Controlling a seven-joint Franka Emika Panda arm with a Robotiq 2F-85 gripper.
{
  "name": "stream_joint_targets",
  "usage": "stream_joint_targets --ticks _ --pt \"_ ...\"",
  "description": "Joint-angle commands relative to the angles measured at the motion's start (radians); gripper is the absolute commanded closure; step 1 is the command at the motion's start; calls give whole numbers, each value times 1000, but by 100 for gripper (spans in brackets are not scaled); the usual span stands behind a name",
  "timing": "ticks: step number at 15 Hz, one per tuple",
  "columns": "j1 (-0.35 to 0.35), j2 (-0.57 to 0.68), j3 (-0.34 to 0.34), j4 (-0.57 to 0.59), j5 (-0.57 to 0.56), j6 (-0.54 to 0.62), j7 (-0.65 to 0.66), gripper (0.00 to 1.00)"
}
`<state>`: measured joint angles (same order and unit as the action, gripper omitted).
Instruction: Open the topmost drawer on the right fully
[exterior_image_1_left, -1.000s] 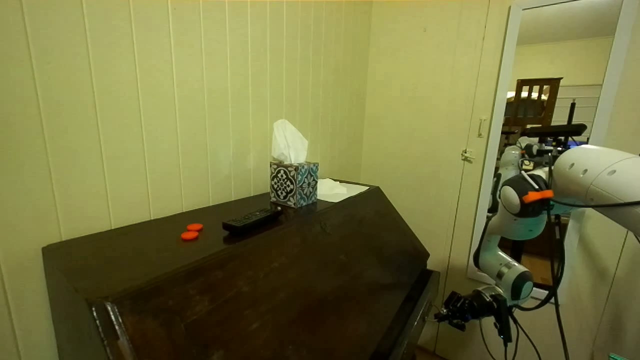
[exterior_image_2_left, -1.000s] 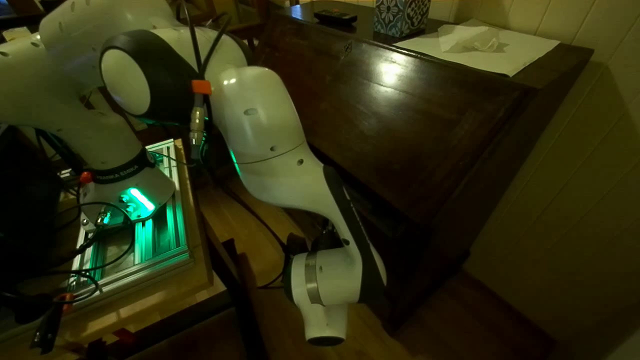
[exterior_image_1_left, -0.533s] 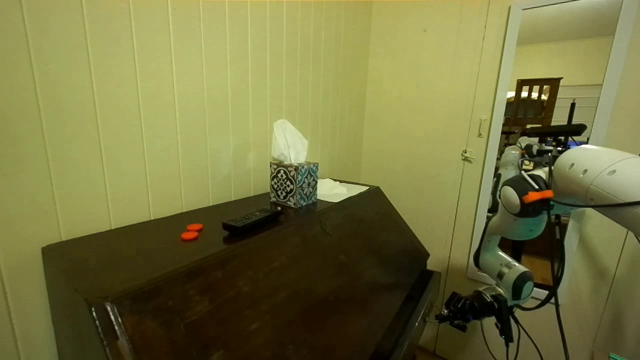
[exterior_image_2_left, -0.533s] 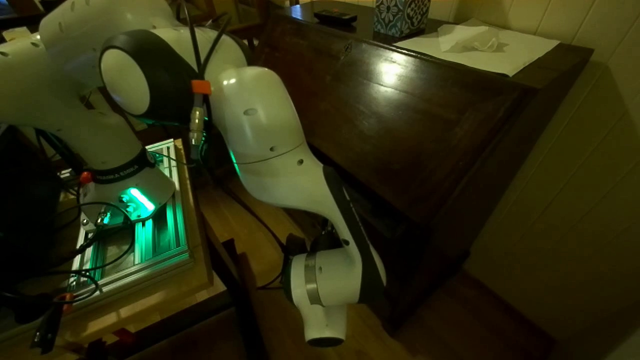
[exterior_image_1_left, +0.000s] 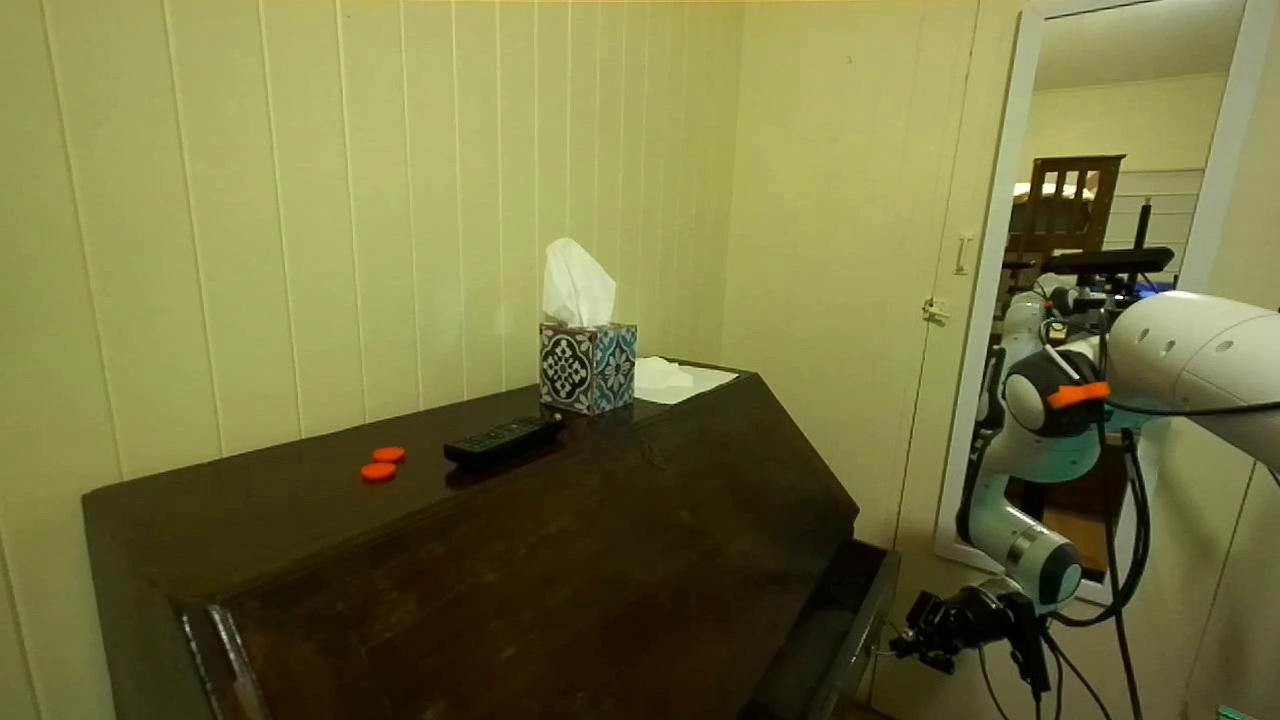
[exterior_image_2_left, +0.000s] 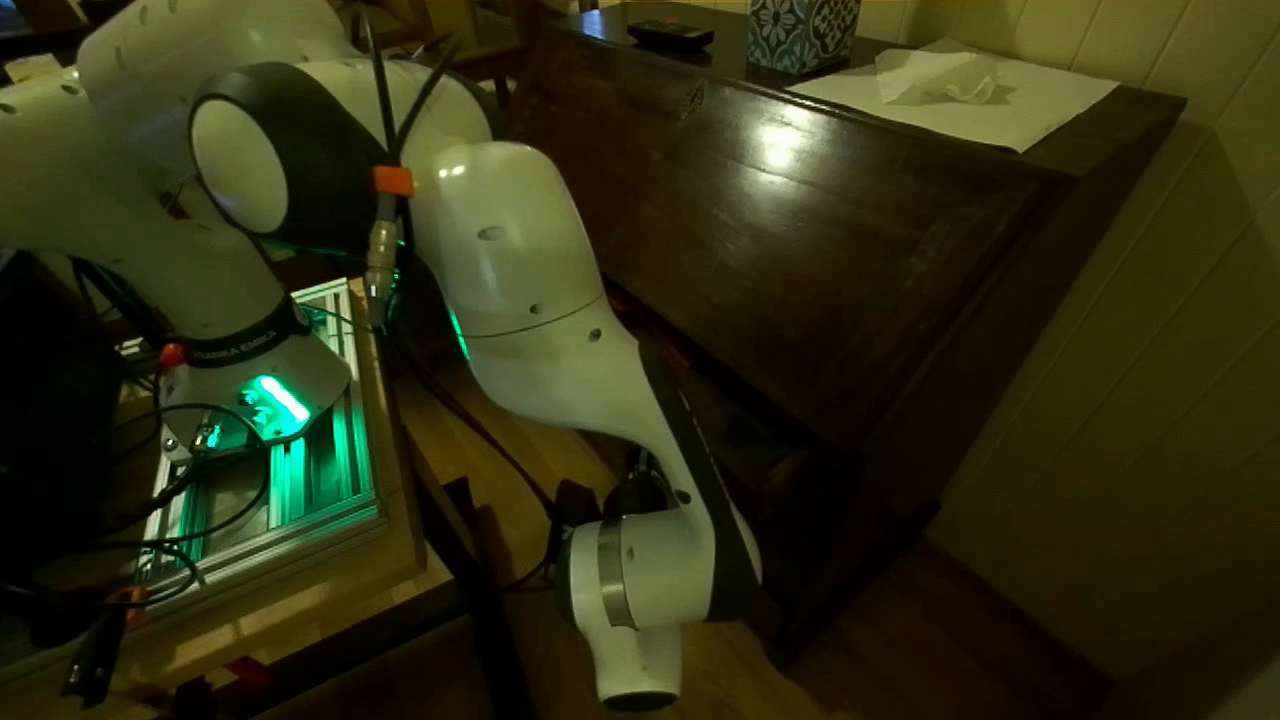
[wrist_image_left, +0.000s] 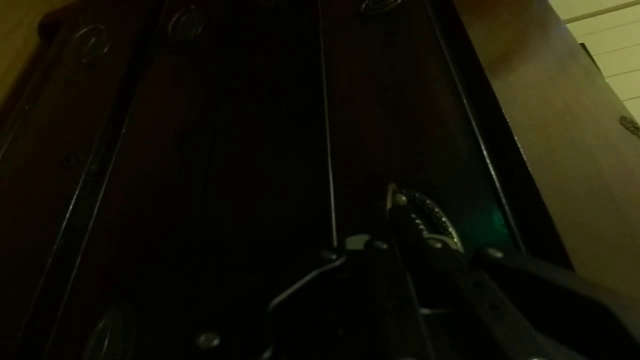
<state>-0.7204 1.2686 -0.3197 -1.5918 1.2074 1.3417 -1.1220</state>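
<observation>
The topmost drawer (exterior_image_1_left: 872, 612) of the dark wooden desk stands partly out, with a dark gap behind its front in an exterior view. Black and low, my gripper (exterior_image_1_left: 893, 645) is at that front. In the wrist view the fingers lie close together over the metal drawer handle (wrist_image_left: 435, 212), the gripper (wrist_image_left: 400, 217) shut on its bail. Part of the handle is hidden behind the fingers, and the picture is very dark there. Above the fingers runs the drawer's front panel (wrist_image_left: 400, 125). The arm hides the fingertips in an exterior view, where the opening (exterior_image_2_left: 735, 400) shows under the slanted lid.
On the desk top are a tissue box (exterior_image_1_left: 588, 368), a black remote (exterior_image_1_left: 503, 440), red discs (exterior_image_1_left: 378, 471) and white paper (exterior_image_2_left: 1050, 100). Lower drawers with handles (wrist_image_left: 185, 22) lie below. A mirror (exterior_image_1_left: 1010, 200) leans behind the arm. The robot's base (exterior_image_2_left: 250, 380) stands before the desk.
The gripper has drawn back from the desk, and the drawer front has come out with it. The gap behind the front is wider, most of this within the last half second.
</observation>
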Motion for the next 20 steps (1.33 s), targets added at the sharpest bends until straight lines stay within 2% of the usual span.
stream_joint_targets --ticks 1,4,9,13,16,20 --pt "-25 36 -77 -5 -105 60 -47 99" --pt "-43 25 -76 5 -66 82 -47 99" --pt "-53 25 -85 5 -76 72 -37 99" --pt "-42 45 -84 4 -144 15 -20 99" --pt "-61 61 -80 10 -223 -30 -11 99" --pt "-76 60 -85 9 -193 39 -26 99"
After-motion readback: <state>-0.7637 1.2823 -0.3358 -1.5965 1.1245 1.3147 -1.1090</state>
